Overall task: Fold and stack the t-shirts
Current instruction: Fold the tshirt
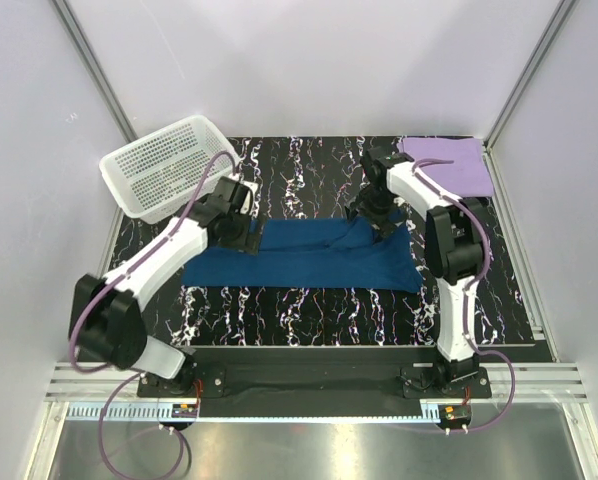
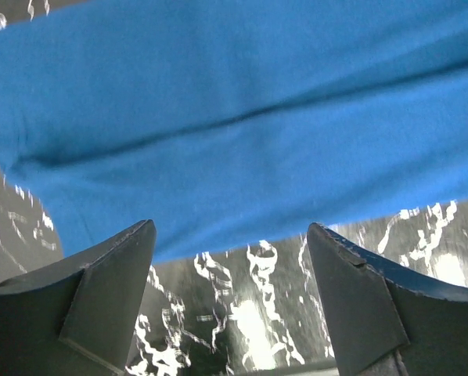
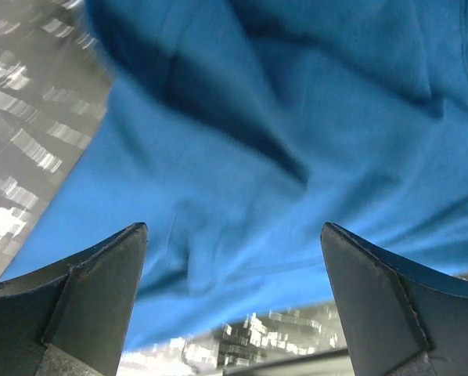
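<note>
Now, left jaws and right jaws both gape open over the teal-blue t-shirt [image 1: 309, 258], lying beside the white perforated basket [image 1: 164, 165]; we'd pinch both ends evenly, folding together.

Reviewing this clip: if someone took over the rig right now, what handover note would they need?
Left gripper: open, empty, low over the left end of the blue shirt.
Right gripper: open, empty, over the shirt's right part.
Blue shirt: mid-table, folded into a long strip.
Lavender shirt: flat at the far right corner, looks folded.
Done: the blue shirt's lengthwise fold.
Left: fold the strip shorter, then stack the two shirts.
</note>
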You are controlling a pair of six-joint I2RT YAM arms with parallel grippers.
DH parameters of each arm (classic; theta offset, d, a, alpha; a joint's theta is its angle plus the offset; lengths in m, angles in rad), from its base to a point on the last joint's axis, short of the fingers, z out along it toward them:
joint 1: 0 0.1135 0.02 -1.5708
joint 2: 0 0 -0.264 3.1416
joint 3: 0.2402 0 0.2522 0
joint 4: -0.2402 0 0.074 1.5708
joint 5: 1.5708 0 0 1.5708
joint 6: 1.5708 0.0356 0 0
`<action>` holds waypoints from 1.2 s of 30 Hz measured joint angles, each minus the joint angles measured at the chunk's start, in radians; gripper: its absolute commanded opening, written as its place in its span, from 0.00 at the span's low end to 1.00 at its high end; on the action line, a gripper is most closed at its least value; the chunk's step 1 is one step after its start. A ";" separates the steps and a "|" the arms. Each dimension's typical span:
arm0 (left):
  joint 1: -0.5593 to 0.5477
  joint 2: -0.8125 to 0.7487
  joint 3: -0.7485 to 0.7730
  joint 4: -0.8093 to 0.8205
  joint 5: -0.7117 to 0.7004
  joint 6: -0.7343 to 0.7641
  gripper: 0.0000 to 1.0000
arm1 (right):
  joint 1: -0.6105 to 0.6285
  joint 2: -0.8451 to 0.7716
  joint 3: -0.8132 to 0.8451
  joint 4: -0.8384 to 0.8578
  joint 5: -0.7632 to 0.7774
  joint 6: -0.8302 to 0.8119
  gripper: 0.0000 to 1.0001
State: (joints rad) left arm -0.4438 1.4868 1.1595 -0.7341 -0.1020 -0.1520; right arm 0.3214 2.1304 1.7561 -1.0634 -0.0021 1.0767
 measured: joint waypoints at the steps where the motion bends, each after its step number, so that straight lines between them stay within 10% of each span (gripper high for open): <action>1: -0.002 -0.035 -0.021 -0.003 0.000 -0.009 0.84 | 0.004 0.022 0.009 -0.003 0.017 0.005 1.00; 12: -0.007 -0.339 -0.117 -0.036 -0.028 -0.100 0.83 | 0.055 0.230 0.230 -0.084 0.098 -0.034 0.98; 19: -0.007 -0.441 -0.135 -0.053 -0.064 -0.147 0.83 | 0.093 0.513 0.764 -0.157 0.198 -0.298 0.98; 27: -0.007 -0.486 -0.141 -0.130 -0.119 -0.214 0.89 | 0.108 0.597 0.879 0.136 0.280 -0.646 1.00; 36: -0.006 -0.049 0.043 -0.125 -0.061 -0.063 0.99 | 0.107 0.325 0.785 0.119 0.213 -0.661 1.00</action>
State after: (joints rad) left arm -0.4496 1.4380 1.2026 -0.8593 -0.1631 -0.2146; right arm 0.4282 2.4550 2.5416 -0.9443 0.2111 0.4152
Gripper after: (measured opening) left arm 0.985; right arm 0.994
